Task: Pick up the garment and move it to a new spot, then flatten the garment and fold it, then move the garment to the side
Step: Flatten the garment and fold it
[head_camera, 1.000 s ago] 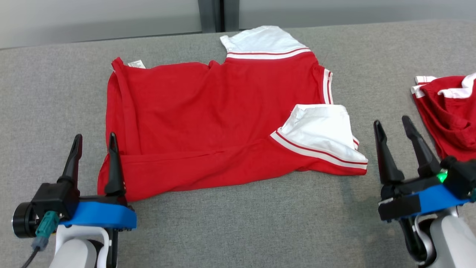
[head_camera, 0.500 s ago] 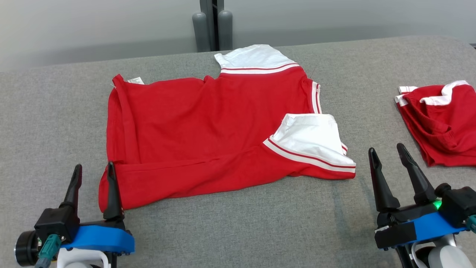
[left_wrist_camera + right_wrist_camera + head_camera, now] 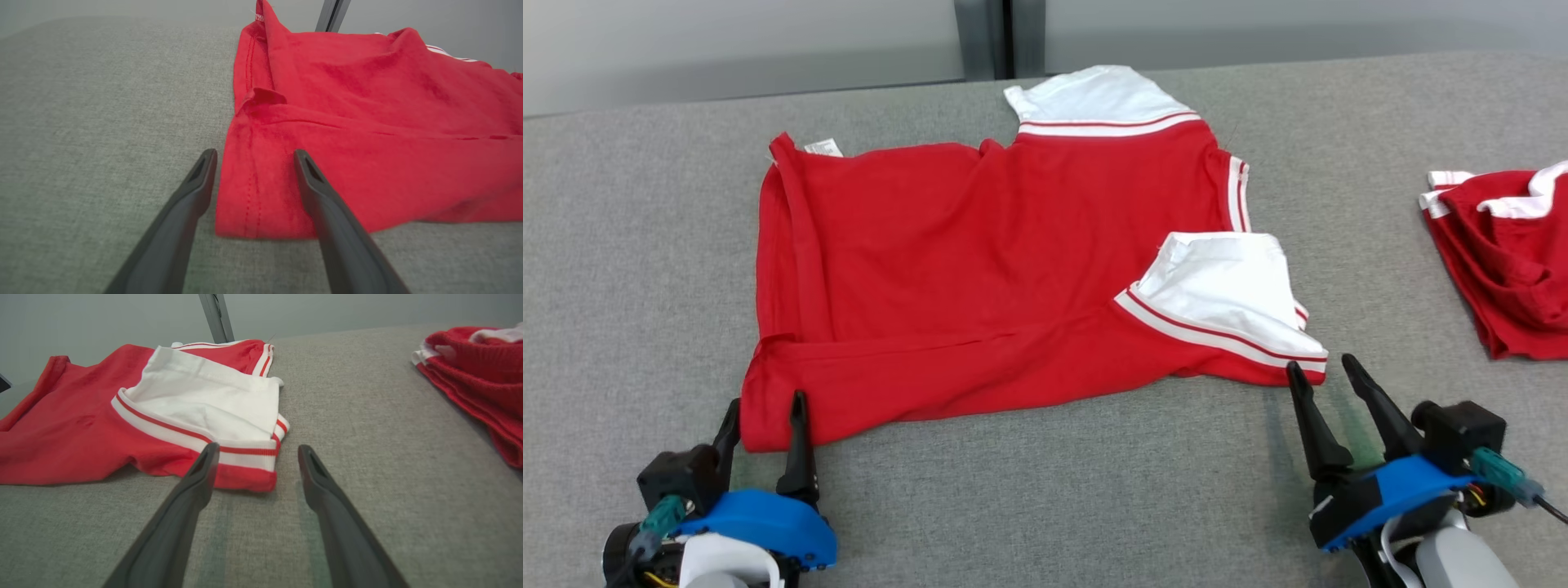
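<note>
The red knit garment [image 3: 980, 269] with white, stripe-trimmed sleeves lies spread across the middle of the grey woven tabletop [image 3: 1045, 498]. The left gripper [image 3: 766, 402], fingers parted and holding nothing, straddles the near-left hem corner; one finger seems to rest on the cloth. The right gripper [image 3: 1320, 364], also parted and empty, sits just short of the near-right cuff edge. Bare tabletop separates that cuff from a crumpled red-and-white bundle [image 3: 1515, 261] at the far right.

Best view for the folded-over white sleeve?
Right wrist view: sleeve close up, stripes and hem clear, just ahead of the right gripper. Head view has the sleeve whole but smaller; left wrist view faces the shirt at its opposite corner.
</note>
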Available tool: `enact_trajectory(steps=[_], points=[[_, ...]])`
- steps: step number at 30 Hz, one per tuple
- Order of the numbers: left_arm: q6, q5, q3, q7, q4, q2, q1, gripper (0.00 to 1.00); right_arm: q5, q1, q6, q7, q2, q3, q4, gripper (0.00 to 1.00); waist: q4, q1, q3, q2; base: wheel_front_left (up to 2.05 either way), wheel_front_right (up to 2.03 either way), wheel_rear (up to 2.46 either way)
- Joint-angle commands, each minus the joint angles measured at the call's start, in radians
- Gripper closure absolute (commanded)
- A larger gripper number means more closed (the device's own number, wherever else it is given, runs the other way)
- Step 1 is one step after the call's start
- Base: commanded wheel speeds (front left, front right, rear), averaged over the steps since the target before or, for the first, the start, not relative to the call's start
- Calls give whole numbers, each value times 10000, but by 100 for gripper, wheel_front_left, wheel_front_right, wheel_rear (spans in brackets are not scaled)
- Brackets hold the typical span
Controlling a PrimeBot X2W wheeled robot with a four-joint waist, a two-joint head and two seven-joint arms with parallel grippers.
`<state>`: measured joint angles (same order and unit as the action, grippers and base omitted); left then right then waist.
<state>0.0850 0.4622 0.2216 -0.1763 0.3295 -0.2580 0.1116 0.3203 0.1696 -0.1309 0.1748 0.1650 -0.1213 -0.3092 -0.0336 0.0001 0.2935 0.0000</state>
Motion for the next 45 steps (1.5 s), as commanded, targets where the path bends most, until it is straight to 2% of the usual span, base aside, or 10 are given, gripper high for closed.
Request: enact_trajectory(steps=[1,8,9,10,11,12,20,29,40,45], points=[[-92,99,5,99,191,13,235,0,101,281,3,75,-15,-85,-263,0,77,-1,100,0,0,0,0],[-648,676,79,774,1162,127,792,0,649,1335,3,48,-58,-664,-1943,0,112,-1,275,0,0,0,0],[-750,710,143,907,1270,111,857,9,755,1449,3,68,-42,-769,-2102,8,113,-1,283,0,0,0,0],[-885,830,171,1005,1355,131,899,76,862,1540,3,99,-14,-881,-2250,57,113,-1,293,0,0,0,0],[-982,859,208,1078,1417,143,940,100,988,1610,3,132,3,-957,-2341,82,118,-1,301,0,0,0,0],[-1036,864,245,1090,1441,131,992,100,1060,1667,3,192,30,-1033,-2420,100,124,-1,313,0,0,0,0],[-811,853,13,611,724,-89,831,100,1689,1401,3,550,448,-1387,-1935,100,160,-1,317,0,0,0,0],[0,853,-53,1646,-711,-482,-338,100,1743,-45,3,394,777,-1095,-631,100,189,-1,-176,0,0,0,0],[1194,1029,28,3466,-3530,-819,-2552,100,1373,-3026,6,-792,85,36,1565,100,259,-1,-852,0,0,0,0],[1258,1014,310,3830,-3932,-810,-2798,100,1074,-3366,5,-1130,-217,202,2061,97,140,-1,-1026,0,0,0,0]])
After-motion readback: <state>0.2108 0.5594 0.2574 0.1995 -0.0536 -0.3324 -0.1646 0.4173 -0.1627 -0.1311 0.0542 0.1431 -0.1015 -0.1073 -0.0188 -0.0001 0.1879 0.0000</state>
